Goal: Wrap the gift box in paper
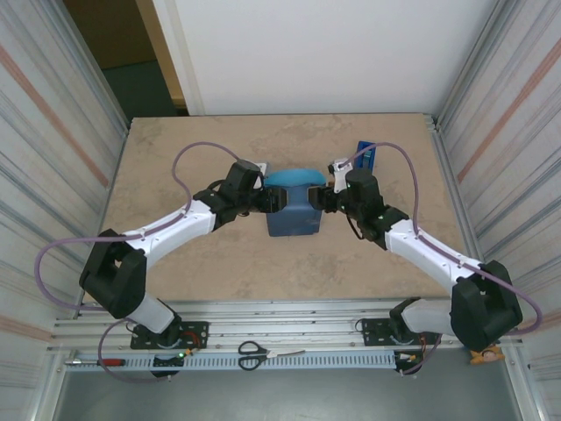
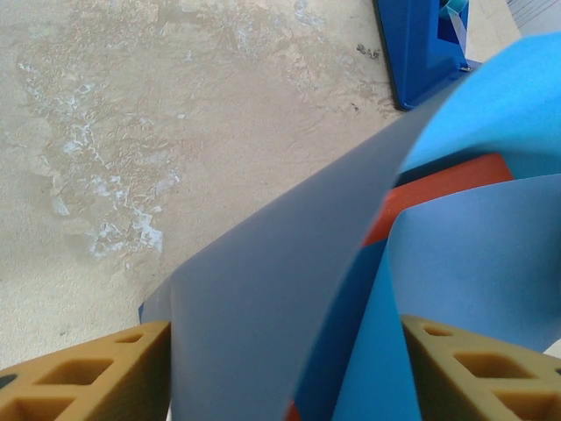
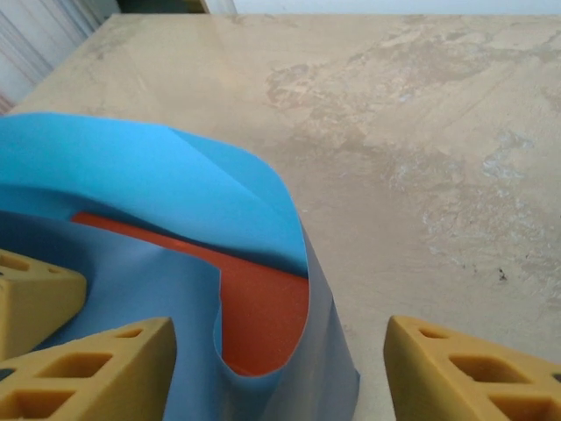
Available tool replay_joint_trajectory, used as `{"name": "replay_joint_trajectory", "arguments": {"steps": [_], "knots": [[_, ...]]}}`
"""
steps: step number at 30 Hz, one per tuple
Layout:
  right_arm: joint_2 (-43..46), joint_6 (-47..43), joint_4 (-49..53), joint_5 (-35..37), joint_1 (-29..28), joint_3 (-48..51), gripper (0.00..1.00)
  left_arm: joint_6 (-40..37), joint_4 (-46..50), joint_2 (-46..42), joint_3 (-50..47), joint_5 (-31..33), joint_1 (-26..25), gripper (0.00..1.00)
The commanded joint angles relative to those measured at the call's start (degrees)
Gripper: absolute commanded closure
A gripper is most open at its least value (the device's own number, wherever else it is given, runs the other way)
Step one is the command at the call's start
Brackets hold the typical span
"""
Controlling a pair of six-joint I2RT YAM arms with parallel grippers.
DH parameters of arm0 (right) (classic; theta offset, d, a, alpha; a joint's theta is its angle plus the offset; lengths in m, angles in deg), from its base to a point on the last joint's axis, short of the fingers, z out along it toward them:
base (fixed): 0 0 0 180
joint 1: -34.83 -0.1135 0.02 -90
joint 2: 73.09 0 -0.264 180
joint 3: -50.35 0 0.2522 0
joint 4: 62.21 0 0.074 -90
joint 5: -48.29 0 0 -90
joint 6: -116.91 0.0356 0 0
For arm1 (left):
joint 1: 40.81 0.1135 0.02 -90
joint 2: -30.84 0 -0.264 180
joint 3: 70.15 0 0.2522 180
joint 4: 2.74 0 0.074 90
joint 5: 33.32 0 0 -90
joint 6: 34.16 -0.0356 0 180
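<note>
Left end effector [image 2: 285, 360]: nearest the left wrist camera, its two tan, hollow-celled fingers [image 2: 79, 373] stood apart at the bottom of the view. A tall fold of paper rose between them. It was not possible to tell whether they were clamped on it or loose.
Right end effector [image 3: 280, 360]: released, with its tan fingers [image 3: 473, 368] set wide. One finger overlapped the paper's edge, and a strip of bare surface separated the other from the fold.
Paper [image 3: 149, 167]: a blue sheet, bright light blue on one face and duller grey-blue on the other. It was curled loosely up and over the box in bulging folds, not lying flat. From above it was a dark blue bundle in the middle of the surface, with a lighter fold on its far side.
Gift box [image 3: 263, 307]: orange, inside the paper bundle at mid-surface. Only a strip and a corner showed between the folds.
Arms: both reached inward from the near edge and met at the bundle, the left end effector at its left side and the right at its right side.
Tape dispenser [image 1: 365, 158]: blue, standing beyond the right end effector toward the far right, apart from the paper.
Surface [image 1: 219, 149]: mottled beige with a stone-like pattern.
Scissors [image 1: 252, 354]: black-handled, lying on the metal rail between the arm bases.
</note>
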Motion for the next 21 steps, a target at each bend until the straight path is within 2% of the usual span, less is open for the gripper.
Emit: {"name": "replay_joint_trajectory", "arguments": {"steps": [1,9,12,16,21], "knots": [[-1.8,-2.1,-0.9,1.7,-0.1,1.1,0.4,0.0,3.7,1.3,-1.4,-0.2,0.1,0.36],[-3.5,-3.4,-1.9,6.2,-0.3,3.8,0.49,-0.1,3.5,1.8,-1.5,-0.4,0.1,0.37],[-3.3,-3.3,0.3,4.4,-0.4,2.3,0.49,-0.2,3.8,2.3,-1.2,-0.7,0.1,0.38],[-0.1,-0.9,1.5,-1.4,0.8,-0.1,0.52,-0.3,3.9,2.1,-1.5,-0.7,0.2,0.38],[0.6,-2.5,-0.4,-2.3,1.3,1.3,0.59,0.0,3.7,2.0,-1.9,-0.9,0.1,0.38]]}}
